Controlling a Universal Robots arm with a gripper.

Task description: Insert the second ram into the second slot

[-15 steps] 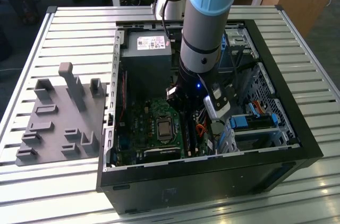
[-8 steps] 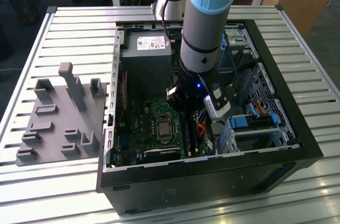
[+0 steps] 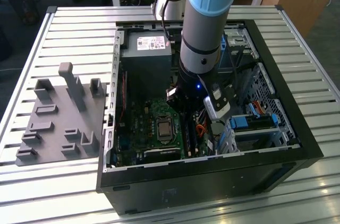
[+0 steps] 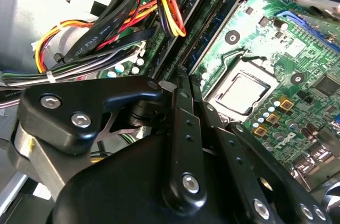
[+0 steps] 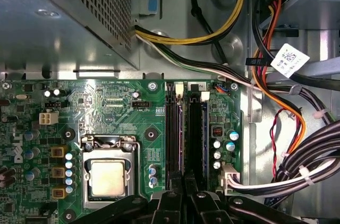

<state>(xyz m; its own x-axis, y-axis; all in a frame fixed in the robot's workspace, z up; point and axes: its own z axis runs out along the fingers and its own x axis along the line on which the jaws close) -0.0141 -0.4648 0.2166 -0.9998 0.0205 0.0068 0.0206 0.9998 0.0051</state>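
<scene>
Exterior view: takes in most of the bench. Shows a grey and pale-blue robot arm (image 3: 204,22) reaching down into an open black computer case (image 3: 297,144) on a slatted metal table (image 3: 74,27). Shows too a grey moulded holder tray (image 3: 58,118) at nine o'clock of the case and a grey boxed power supply (image 3: 146,54) at eleven o'clock inside it. Hides the fingertips behind the wrist.

Both wrist views go closer. Look along the black gripper (image 5: 183,176) (image 4: 183,82) onto the green motherboard (image 5: 117,107) (image 4: 297,49), the silver square processor socket (image 5: 109,176) (image 4: 241,94) close beside the fingers (image 5: 172,203) (image 4: 186,128). Fingers drawn narrow, tips together with no gap to see, poised right over the long black memory slots (image 5: 172,128) (image 4: 207,6).

First wrist view alone lays the slots out as parallel lines, with a thin blue edge, seemingly the long flat blue ram stick (image 5: 205,128), standing along one of them just beside the fingertips. Cannot tell whether the tips grip it or only press on it, nor which slot is the second.

Second wrist view alone catches the red, yellow and black cable bundle (image 4: 106,27) crossing near the slots.
</scene>
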